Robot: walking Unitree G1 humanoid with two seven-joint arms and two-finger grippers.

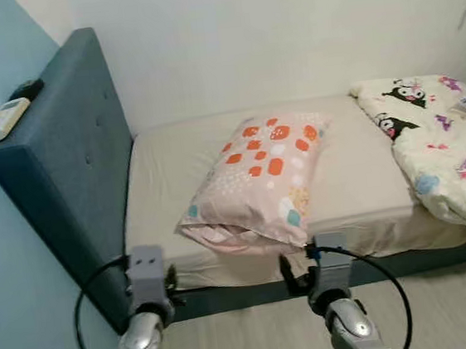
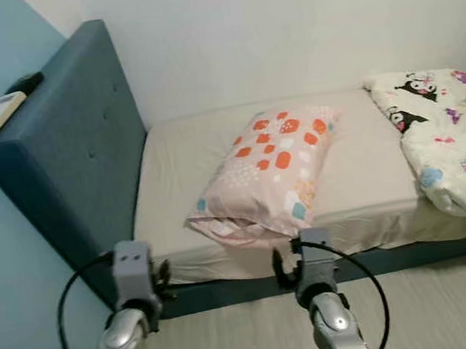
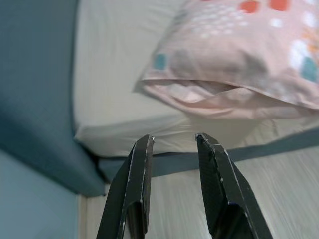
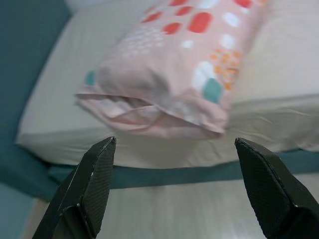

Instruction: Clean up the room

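Observation:
A pink pillow with orange, white and teal spots lies askew on the beige mattress, its open end hanging at the front edge. A crumpled white cartoon-print blanket is heaped at the bed's right end. Both arms are raised before the bed's front edge. My left gripper hovers low by the mattress corner, left of the pillow, open with a narrow empty gap. My right gripper is spread wide open just in front of the pillow's hanging end, touching nothing.
The teal padded headboard stands on the left against a blue wall. On top of it rest a white remote and a black remote. Pale wood floor runs along the bed's teal base.

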